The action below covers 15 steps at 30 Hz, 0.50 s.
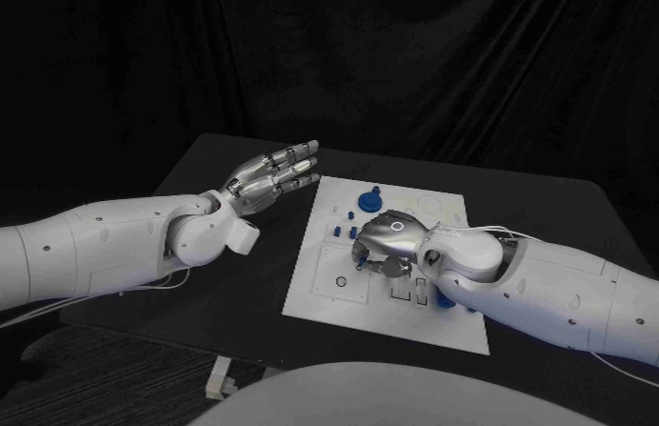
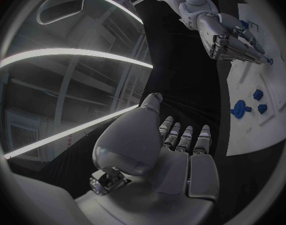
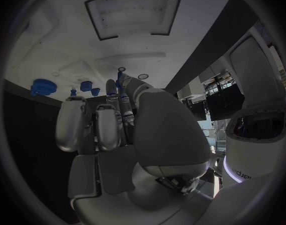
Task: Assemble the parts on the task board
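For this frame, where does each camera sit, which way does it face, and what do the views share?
Head view: on the robot's head, looking down at the table; both arms enter, left hand raised beside the board, right hand over it.
Left wrist view: behind the left hand, fingers apart, facing across to the board and the right hand.
Right wrist view: behind the right hand, facing the board.
Shared: all three show the board, its blue parts and the right hand.

right hand over the task board, fingertips pinching a small blue part.
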Available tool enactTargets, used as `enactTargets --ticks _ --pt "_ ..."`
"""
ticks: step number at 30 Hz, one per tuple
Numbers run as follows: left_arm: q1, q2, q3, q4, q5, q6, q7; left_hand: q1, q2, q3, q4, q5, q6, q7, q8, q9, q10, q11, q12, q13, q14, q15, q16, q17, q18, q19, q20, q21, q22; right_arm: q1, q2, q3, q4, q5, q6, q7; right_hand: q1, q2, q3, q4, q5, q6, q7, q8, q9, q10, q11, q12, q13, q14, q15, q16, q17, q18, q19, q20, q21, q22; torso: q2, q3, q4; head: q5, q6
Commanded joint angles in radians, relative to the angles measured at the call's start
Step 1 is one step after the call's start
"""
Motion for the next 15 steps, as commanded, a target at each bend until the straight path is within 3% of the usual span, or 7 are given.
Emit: enactTargets --ticks 1,15 --pt "-0.002 0.003 0.001 0.001 0.001 0.012 0.006 0.001 0.009 0.004 -0.004 0.003 0.009 0.0 0.006 0.001 -0.003 0.007 0.005 0.001 -0.004 0.003 0.005 0.001 0.017 -0.002 0.008 0.004 -0.002 -0.003 -0.003 0.0 0.005 -0.007 -0.007 -0.02 0.008 -0.001 0.0 -0.008 0.005 0.003 0.006 0.004 0.001 0.008 -0.001 0.003 0.001 0.029 0.004 0.004 0.0 0.005 0.005 0.005 -0.001 0.173 0.0 0.0 0.0001 -0.001 0.0" --pt "-0.002 0.005 0.001 -0.002 0.001 0.015 0.0 0.001 0.009 0.004 -0.004 0.003 0.009 0.0 0.006 0.001 -0.004 0.006 0.005 0.001 -0.004 0.003 0.005 0.001 0.017 -0.002 0.007 0.004 -0.002 -0.003 0.001 0.0 0.003 -0.007 -0.002 -0.022 0.008 -0.001 0.0 -0.009 0.006 0.002 0.006 0.003 0.001 0.009 -0.001 0.003 0.001 0.029 0.004 0.004 0.001 0.006 0.005 0.005 -0.002 0.173 0.0 -0.0002 -0.0005 -0.001 0.0"
